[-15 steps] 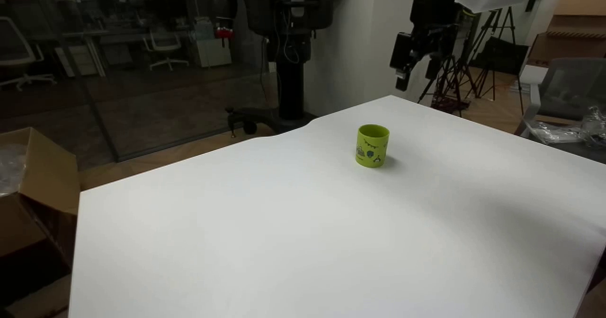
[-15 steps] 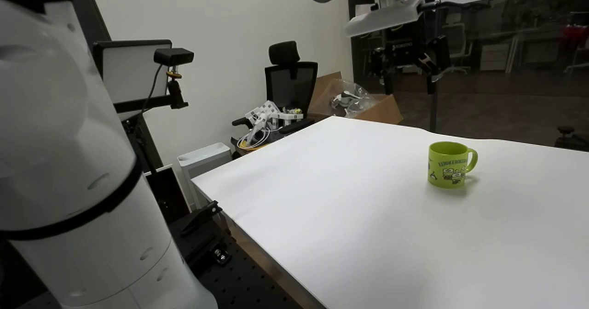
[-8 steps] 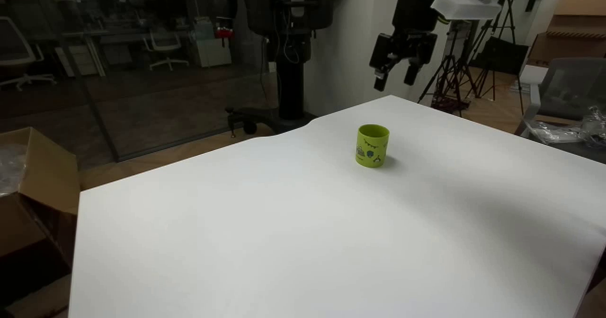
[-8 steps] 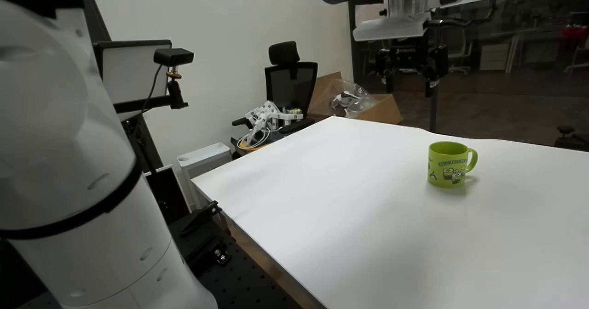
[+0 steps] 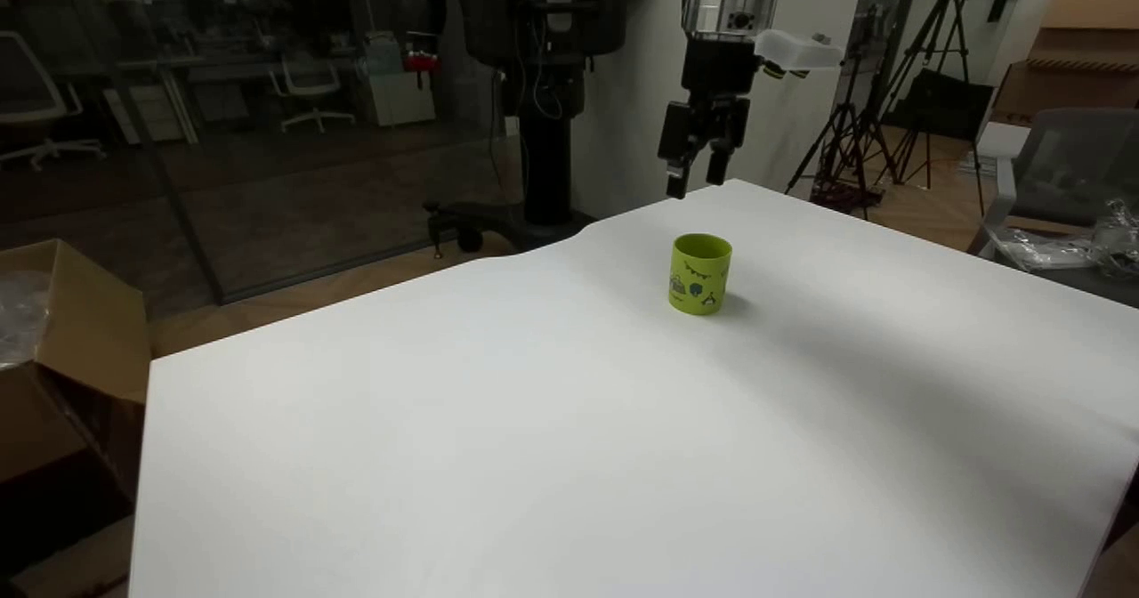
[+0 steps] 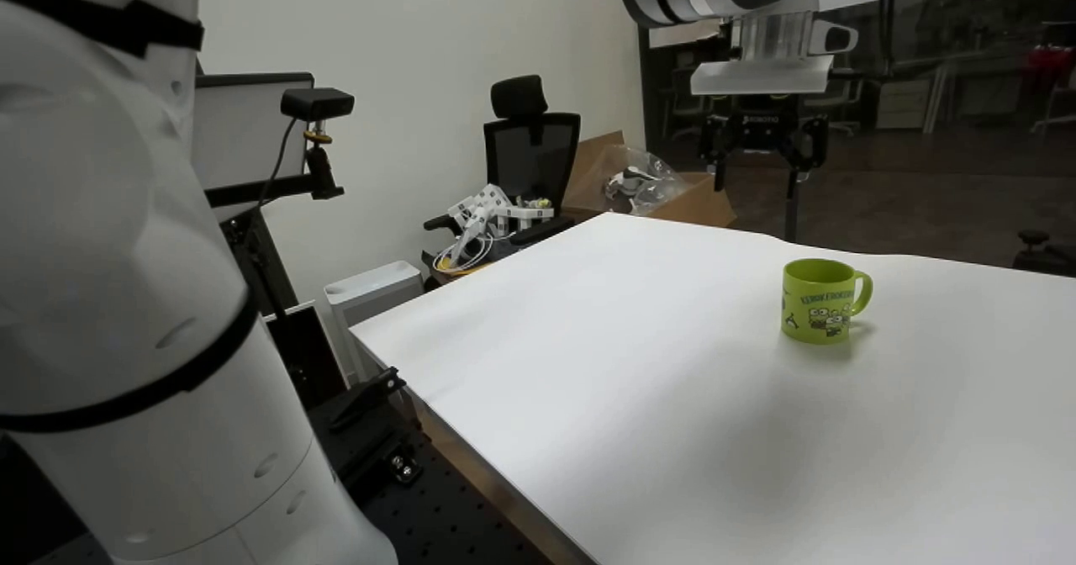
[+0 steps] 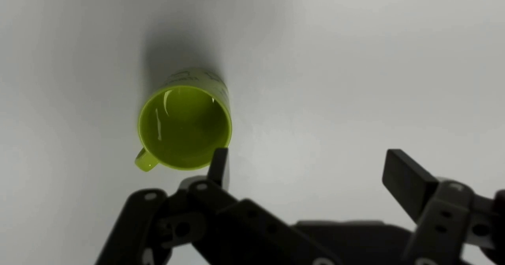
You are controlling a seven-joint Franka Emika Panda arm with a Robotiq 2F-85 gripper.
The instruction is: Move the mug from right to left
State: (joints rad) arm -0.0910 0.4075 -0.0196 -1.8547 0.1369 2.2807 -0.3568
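"Green mug [image 5: 698, 278] near the wavy edge of your tabletop [image 5: 427, 456]; what's changed?"

"Your spread end effector [image 7: 305, 154] has descended closer, off to one side, so you should probably line up before gripping."

1. Table [image 5: 427, 456]: white, smooth top; far edge runs in a shallow wave, seen in both exterior views.
2. Resting on it: 1 lime-green mug [image 6: 815, 303], upright, open end up, near that wavy edge.
3. Mug wall bears dark printed figures and lettering. Handle [image 7: 146, 161] points lower left in wrist view.
4. Grey shadow [image 7: 173, 52] falls beside mug; broader, blurred shading [image 6: 723, 430] spreads over the white top.
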